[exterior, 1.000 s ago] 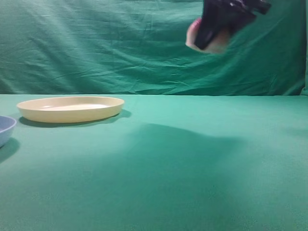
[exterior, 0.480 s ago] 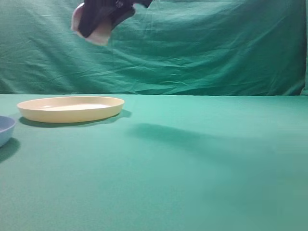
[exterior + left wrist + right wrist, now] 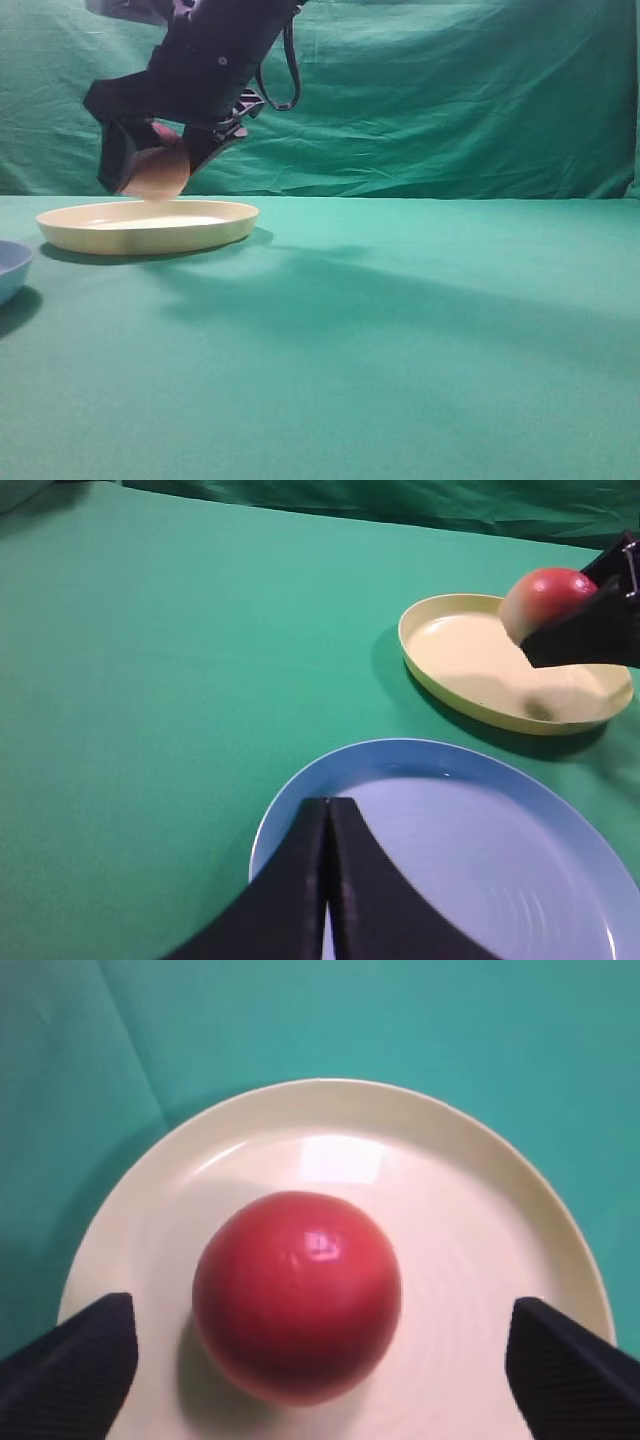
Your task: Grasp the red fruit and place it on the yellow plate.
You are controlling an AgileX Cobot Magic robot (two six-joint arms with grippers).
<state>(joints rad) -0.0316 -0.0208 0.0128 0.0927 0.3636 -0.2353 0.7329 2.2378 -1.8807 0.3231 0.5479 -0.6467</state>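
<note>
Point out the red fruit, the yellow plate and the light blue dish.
red fruit (image 3: 297,1295), right wrist view, glossy top.
yellow plate (image 3: 150,236), exterior high view, near rim wall.
light blue dish (image 3: 480,850), left wrist view, bare inner floor.

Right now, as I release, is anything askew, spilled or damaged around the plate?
Nothing stands out. The red fruit looks intact, released by the right gripper above the yellow plate, which sits flat. The blue dish is clean and apart from it.

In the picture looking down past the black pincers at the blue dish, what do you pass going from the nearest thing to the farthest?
Left gripper closed at the bottom edge → light blue dish → yellow plate, with the red fruit released above it → green backdrop.
</note>
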